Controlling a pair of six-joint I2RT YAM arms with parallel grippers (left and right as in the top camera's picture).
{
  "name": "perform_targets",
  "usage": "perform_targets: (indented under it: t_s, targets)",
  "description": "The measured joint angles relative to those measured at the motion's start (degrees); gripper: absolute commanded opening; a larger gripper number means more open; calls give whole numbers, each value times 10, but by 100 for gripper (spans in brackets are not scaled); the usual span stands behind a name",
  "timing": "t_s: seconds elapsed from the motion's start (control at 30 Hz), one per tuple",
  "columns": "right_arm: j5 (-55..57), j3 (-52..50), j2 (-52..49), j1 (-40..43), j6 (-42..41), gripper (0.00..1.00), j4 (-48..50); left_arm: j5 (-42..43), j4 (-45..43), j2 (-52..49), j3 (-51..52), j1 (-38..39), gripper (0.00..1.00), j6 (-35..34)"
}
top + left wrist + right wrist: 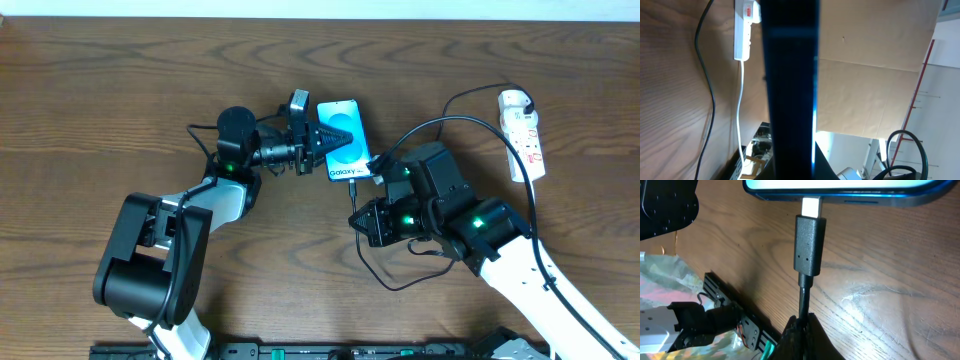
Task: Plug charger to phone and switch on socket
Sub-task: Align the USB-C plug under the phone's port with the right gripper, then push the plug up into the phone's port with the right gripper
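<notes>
While the tabletop (120, 90) carries everything this job needs, I judge the work a little past halfway, with the joining nearly made and the switching untouched.

Far off on my right lies the socket (524, 133), a long white strip near the tabletop's edge, well apart from both my arms. Neither end effector is anywhere near it. Its red switch marks are too small for me to tell whether they sit on or off, so I count that step as not yet done.

Near the middle of the tabletop is the phone (343, 112), screen up and bright. My left end effector (330, 137) is closed across it and steadies it; from that wrist the phone's dark edge fills the centre of the view.

My right end effector (801, 330) is pinched tight on the thin black cable of the charger (810, 245), just behind the plug body. From that wrist I see the plug lined up with the phone's bottom edge, its pale metal tip entering the port. A short piece of that metal shows between plug body and phone, so I judge it partly in, not fully seated.

What is left, as I read it: push the plug home, let go of cable and phone, then reach across to the socket and press its switch.
</notes>
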State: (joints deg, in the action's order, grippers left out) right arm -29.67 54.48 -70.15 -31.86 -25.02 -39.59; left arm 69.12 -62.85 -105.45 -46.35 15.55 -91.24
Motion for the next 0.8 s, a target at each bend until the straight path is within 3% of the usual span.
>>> perform_targets:
  t_s: [0.5,0.8]
  targets:
    - [12,-2,-2,-3,3,1,8,12,0,0,0,0,7,75]
    - [31,-3,-3,-3,7,1,33,29,0,0,0,0,7,83]
